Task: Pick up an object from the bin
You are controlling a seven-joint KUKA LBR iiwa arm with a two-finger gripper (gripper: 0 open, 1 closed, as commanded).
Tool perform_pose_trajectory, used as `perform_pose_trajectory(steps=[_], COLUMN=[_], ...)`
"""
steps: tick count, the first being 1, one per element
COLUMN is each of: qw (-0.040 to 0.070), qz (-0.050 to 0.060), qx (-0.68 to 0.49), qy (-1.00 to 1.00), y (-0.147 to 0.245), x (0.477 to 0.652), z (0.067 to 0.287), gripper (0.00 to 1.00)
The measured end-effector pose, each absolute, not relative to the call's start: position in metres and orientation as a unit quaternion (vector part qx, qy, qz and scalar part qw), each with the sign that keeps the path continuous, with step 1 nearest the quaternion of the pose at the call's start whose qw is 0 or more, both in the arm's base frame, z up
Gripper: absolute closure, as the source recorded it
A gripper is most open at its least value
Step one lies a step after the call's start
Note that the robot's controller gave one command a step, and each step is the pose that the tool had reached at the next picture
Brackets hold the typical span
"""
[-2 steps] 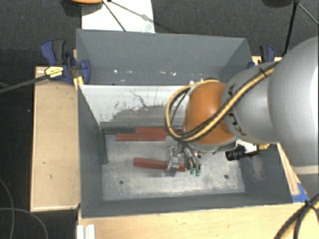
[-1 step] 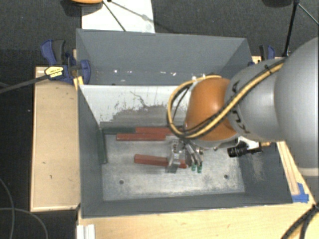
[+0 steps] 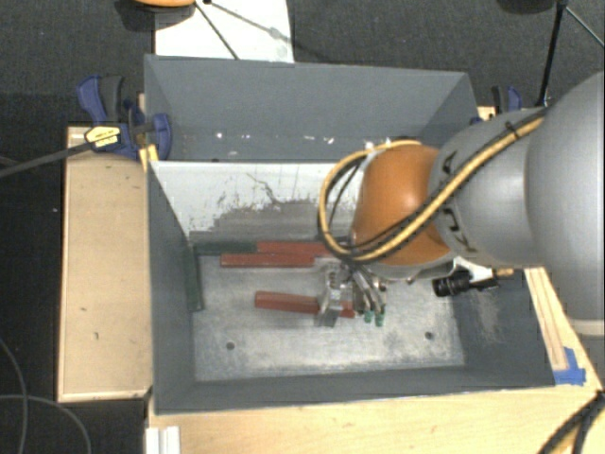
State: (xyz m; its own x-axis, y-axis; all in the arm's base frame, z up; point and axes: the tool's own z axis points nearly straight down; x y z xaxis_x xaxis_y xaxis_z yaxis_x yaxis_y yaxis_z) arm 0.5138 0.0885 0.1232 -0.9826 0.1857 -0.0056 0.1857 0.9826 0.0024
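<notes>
My gripper [image 3: 332, 303] is low over the bin floor, just right of the middle, under the orange wrist cover. A short red-brown bar [image 3: 284, 302] lies flat on the floor, and its right end runs in under the gripper. Whether the gripper touches the bar cannot be made out. A longer red-brown bar [image 3: 276, 254] lies behind it, parallel to the back wall. Small green-tipped parts [image 3: 374, 319] show just right of the gripper.
A dark green strip [image 3: 225, 247] lies at the left end of the long bar by the back wall. Another dark green strip [image 3: 194, 283] runs along the left wall. The arm covers the bin's right part.
</notes>
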Motion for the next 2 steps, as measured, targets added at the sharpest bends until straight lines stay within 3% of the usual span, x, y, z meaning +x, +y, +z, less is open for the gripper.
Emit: perform_pose_trajectory(steps=[2], qw=[-0.003], qz=[-0.001], qx=[0.092], qy=[0.996], y=[0.088], x=[0.512], z=[0.141], gripper=[1.00])
